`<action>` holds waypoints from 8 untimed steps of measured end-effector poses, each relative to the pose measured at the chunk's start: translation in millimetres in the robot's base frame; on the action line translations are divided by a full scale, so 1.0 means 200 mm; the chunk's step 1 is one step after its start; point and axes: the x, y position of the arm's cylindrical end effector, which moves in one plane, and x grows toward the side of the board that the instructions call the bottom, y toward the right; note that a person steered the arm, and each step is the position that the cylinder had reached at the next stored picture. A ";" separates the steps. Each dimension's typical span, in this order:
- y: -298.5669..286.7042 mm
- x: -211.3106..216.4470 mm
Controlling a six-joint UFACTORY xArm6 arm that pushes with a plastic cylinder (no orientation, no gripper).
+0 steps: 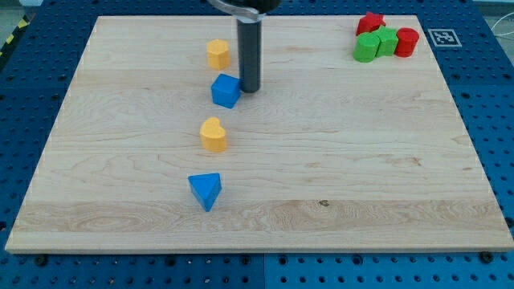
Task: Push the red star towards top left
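The red star point(370, 22) lies at the view's top right of the wooden board point(361, 160), in a cluster with two green blocks point(367, 46) point(386, 40) and a red cylinder point(407, 41). My tip point(249, 88) stands far to the left of that cluster, just right of a blue cube point(226, 91) and close to touching it.
A yellow hexagonal block point(218, 53) lies above the blue cube. A yellow heart block point(214, 134) lies below it, and a blue triangle point(206, 190) lower still. A printed marker tag point(442, 36) sits at the board's top right corner.
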 end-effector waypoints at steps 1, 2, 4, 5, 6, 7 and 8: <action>-0.11 -0.06; -0.03 -0.14; 0.40 -0.14; 0.57 -0.14; 0.64 -0.14; 0.73 -0.14; 0.88 -0.16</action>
